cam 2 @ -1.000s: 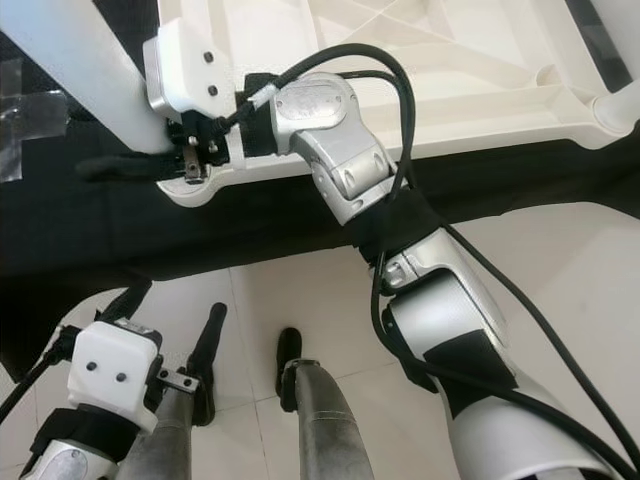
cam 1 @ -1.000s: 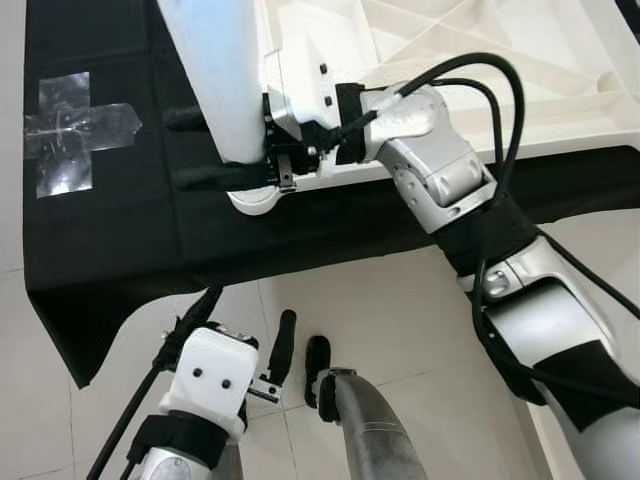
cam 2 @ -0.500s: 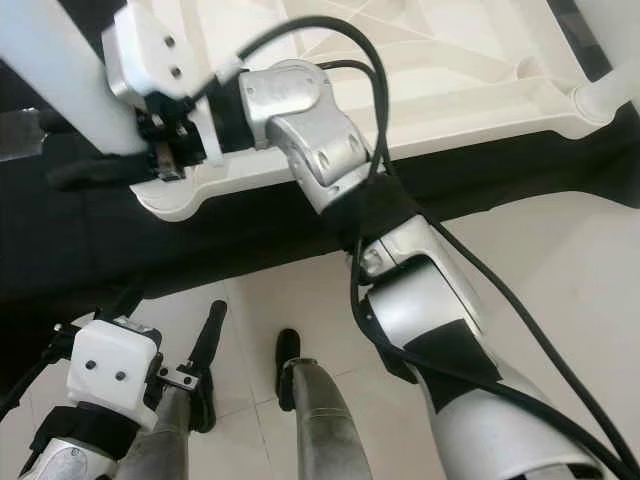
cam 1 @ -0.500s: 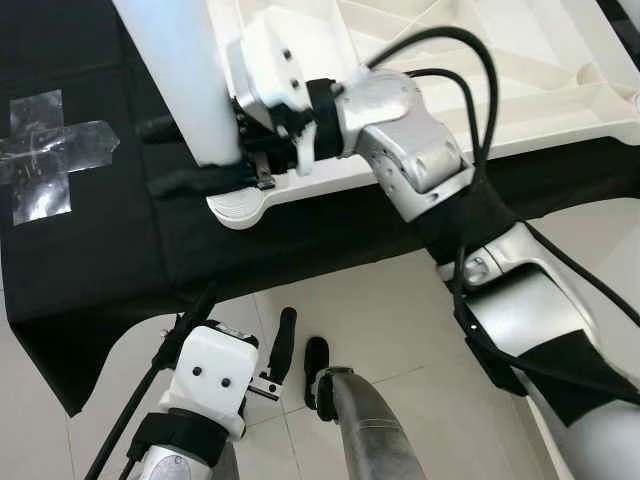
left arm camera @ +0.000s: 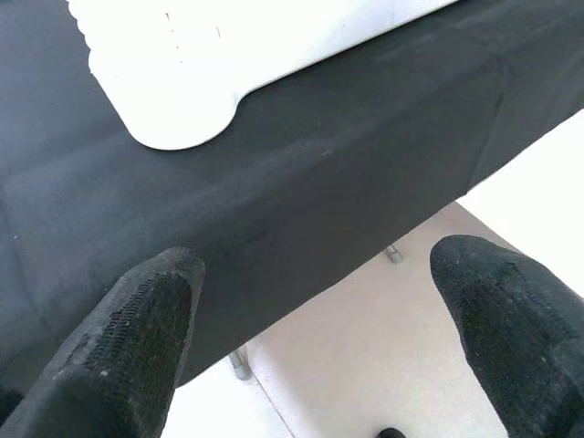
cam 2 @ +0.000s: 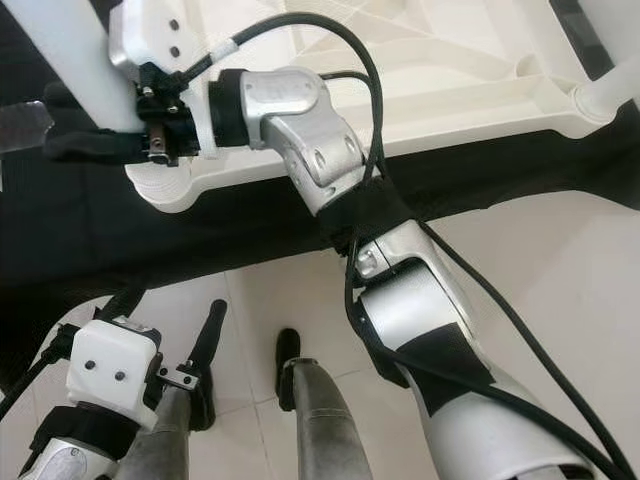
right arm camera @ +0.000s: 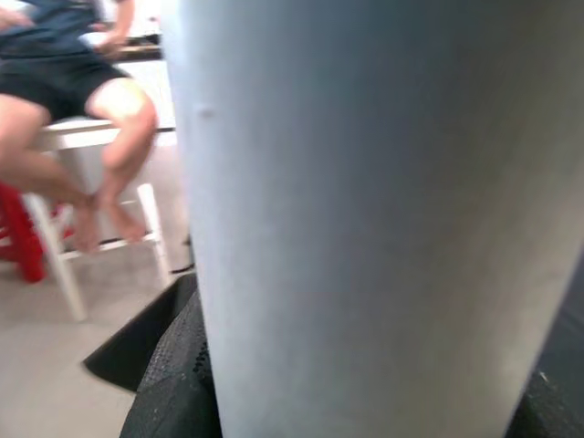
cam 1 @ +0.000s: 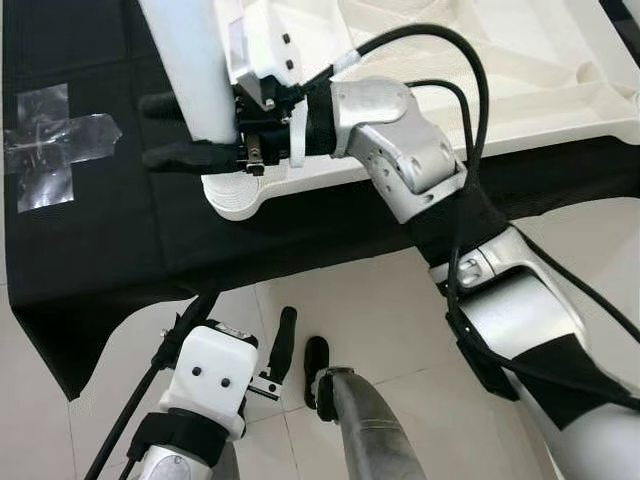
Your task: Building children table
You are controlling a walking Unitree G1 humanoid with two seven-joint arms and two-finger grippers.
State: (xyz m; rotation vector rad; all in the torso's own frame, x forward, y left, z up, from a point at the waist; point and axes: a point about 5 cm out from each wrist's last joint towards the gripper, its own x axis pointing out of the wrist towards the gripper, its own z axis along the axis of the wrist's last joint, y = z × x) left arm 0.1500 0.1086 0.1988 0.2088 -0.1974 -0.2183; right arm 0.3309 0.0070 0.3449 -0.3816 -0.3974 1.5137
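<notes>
left claw (left arm camera: pixel 315 360) fingers spread | white tabletop corner (left arm camera: pixel 173 73) on black cloth (left arm camera: pixel 301 201)

Right arm reaches forward, its tool (cam 1: pixel 190 130) clamped; left tool (cam 1: pixel 300 365) hangs low, fingers spread.

Silver jointed arms with black fabric bands at forearm and elbow. White boxy wrist housings, each dotted with two dark screws. Looped black cables along the right arm. Long black textured fingers (left arm camera: pixel 128 351) on the left end effector (cam 1: pixel 300 360) and right end effector (cam 1: pixel 165 130).
</notes>
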